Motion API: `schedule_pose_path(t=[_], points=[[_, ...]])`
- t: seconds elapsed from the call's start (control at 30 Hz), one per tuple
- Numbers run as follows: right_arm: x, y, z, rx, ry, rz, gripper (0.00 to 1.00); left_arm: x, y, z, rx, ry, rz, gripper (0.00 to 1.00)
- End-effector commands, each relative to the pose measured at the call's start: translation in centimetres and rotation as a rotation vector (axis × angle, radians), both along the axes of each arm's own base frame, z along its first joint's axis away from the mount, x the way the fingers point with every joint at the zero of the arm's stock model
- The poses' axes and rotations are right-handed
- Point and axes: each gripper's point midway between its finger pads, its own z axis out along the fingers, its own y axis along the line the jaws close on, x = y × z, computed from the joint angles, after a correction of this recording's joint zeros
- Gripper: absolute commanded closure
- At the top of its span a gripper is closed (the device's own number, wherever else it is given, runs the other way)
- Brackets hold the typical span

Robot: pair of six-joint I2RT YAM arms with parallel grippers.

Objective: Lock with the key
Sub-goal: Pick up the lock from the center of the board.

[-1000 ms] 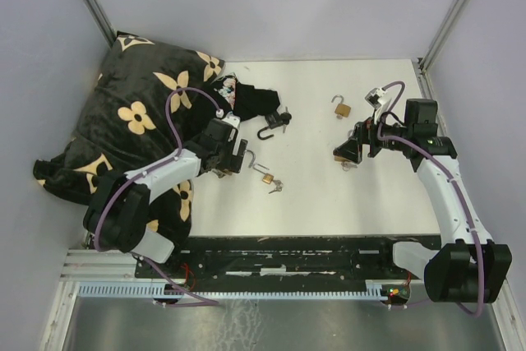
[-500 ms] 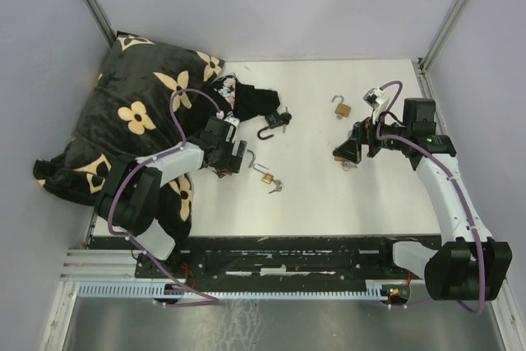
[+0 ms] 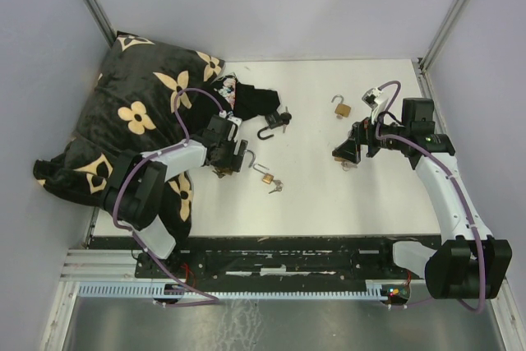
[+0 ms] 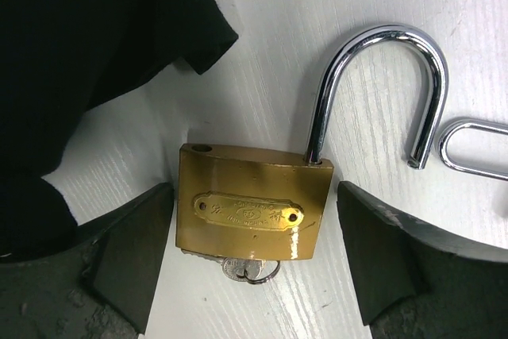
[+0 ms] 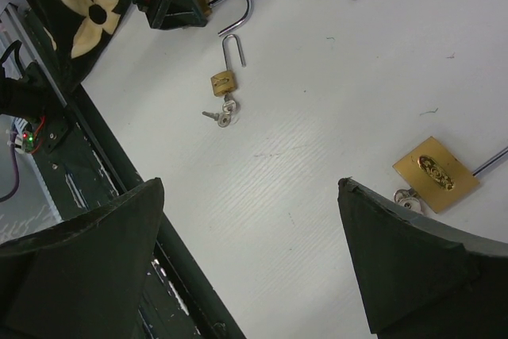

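1. Nearest the arm bases, a small brass padlock with a long, open wire shackle lies flat on the white table. Its bunch of small silver keys lies at its near end.

2. The left gripper stands low over the task's lock, a large brass padlock with a chrome shackle.
   - We find the jaws apart, one finger close beside each side of the brass body. We cannot tell whether they touch it.
   - The shackle is open: the long leg sits in the body and the short leg is free.
   - A silver key on a ring sits in the bottom of the body.

3. The right gripper hangs above bare table with its jaws wide apart and nothing between them. A flat brass padlock with an oval nameplate lies near one finger, outside the gap, with a key at its lower end.

4. Farther out lies a black padlock with an open black shackle, with a key at its body.

5. Farther still, to the right, we see another brass padlock with a raised shackle.

6. A black cushion with beige flower print fills the far left corner.
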Motion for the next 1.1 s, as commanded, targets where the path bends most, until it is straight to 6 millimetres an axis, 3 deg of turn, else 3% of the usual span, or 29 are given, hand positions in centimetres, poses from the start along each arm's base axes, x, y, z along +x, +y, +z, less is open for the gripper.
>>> schedule_pose_path(t=[0.0,0.13,0.37,0.7,0.87,0.93,1.07], points=[[0.7,0.1,1.7,-0.013,-0.069,0.01,0.01,1.6,-0.7,0.8,-0.017,-0.043,-0.035,0.13],[0.7,0.1,1.6,-0.013,-0.067,0.011,0.01,1.2,-0.9,0.6,-0.03,-0.026,-0.032,0.24],[0.2,2.6,0.7,0.081,-0.021,0.075,0.01,0.6,-3.2,2.4,-0.176,-0.03,-0.045,0.6],[-0.6,9.8,-3.0,0.266,0.03,0.14,0.01,-1.2,-6.7,7.6,-0.494,-0.095,-0.033,0.66],[0.2,11.2,-6.2,0.261,0.193,0.058,0.01,-2.5,-8.3,7.6,-0.625,-0.058,-0.034,0.68],[0.3,11.6,-6.7,0.278,0.224,0.039,0.01,-3.2,-8.9,7.4,-0.685,-0.033,-0.035,0.69],[0.1,12.0,-6.8,0.276,0.215,0.024,0.0,-4.3,-10.7,8.8,-0.857,-0.025,-0.048,0.7]])
